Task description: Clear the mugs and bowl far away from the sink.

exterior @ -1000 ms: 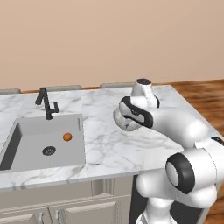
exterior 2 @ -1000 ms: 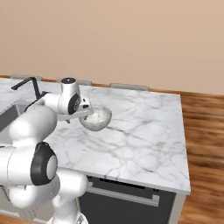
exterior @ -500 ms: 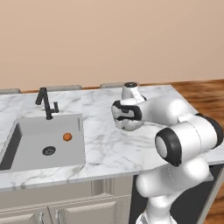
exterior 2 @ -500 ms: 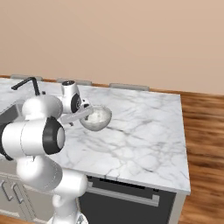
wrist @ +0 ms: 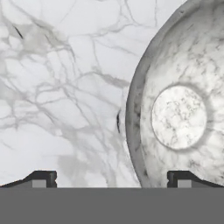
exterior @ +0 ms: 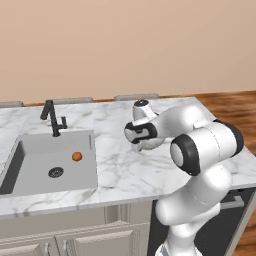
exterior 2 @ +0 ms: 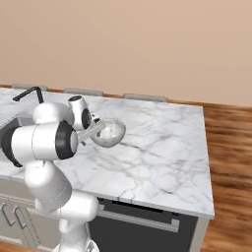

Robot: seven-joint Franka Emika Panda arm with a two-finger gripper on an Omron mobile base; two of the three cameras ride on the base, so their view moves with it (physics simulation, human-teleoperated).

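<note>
We are finding the wide, shallow, whitish-grey marbled bowl (exterior 2: 109, 133) standing upright on the white marble worktop (exterior 2: 162, 147), well apart from the grey rectangular sink (exterior: 50, 162) with its black angular tap (exterior: 52, 117). The bowl is resting on the open stretch of stone to the right of the basin. In our judgement that position is already answering the task's demand for distance, though more clearance may be intended.

We are observing the tool (wrist: 111, 179) with its jaws standing wide apart and gripping nothing. In the hand view one fingertip (wrist: 183, 178) is sitting over the bowl's interior and the other over bare stone, so the jaws are straddling the near rim (wrist: 131, 113). We are judging this placement as suited to a pinch on the bowl wall, not as a release just made.

In the right base view the tool (exterior 2: 96, 130) is hanging close at the bowl's left edge.

A small orange ball (exterior: 76, 156) is lying in the sink beside the round dark drain (exterior: 55, 172).
</note>
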